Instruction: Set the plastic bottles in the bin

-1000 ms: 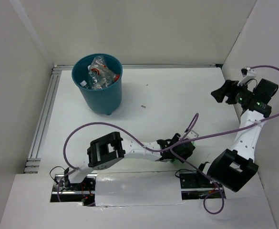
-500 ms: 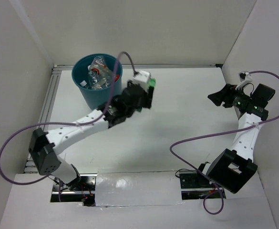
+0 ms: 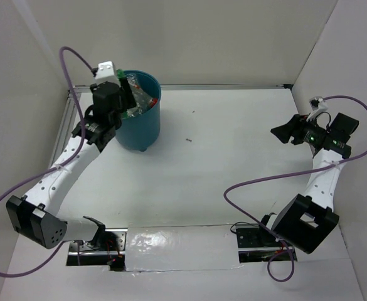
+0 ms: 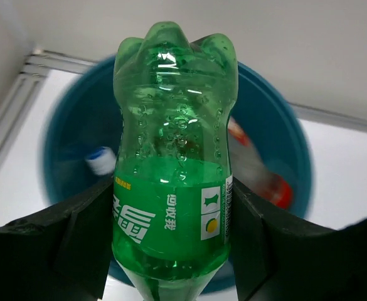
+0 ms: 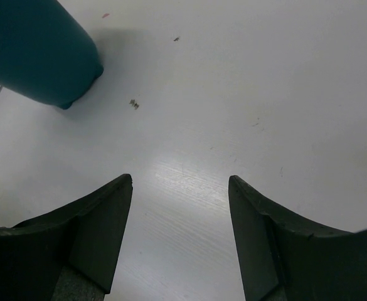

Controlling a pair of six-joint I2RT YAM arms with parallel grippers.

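My left gripper (image 4: 170,207) is shut on the green plastic bottle (image 4: 174,157) and holds it, base outward, over the near left rim of the teal-blue bin (image 4: 293,150). In the top view the left gripper (image 3: 122,88) stands at the bin's (image 3: 139,128) left rim. Inside the bin lie several clear bottles, one with a red cap (image 4: 280,191) and one with a white cap (image 4: 100,161). My right gripper (image 5: 180,188) is open and empty, above bare table at the right (image 3: 283,130).
An aluminium rail (image 3: 58,150) runs along the table's left edge and along the back wall. White walls close in the left, back and right sides. Purple cables loop from both arms over the table.
My left arm has swung from the table's front middle up and left to the bin, carrying the green bottle. The right gripper has shifted only slightly.
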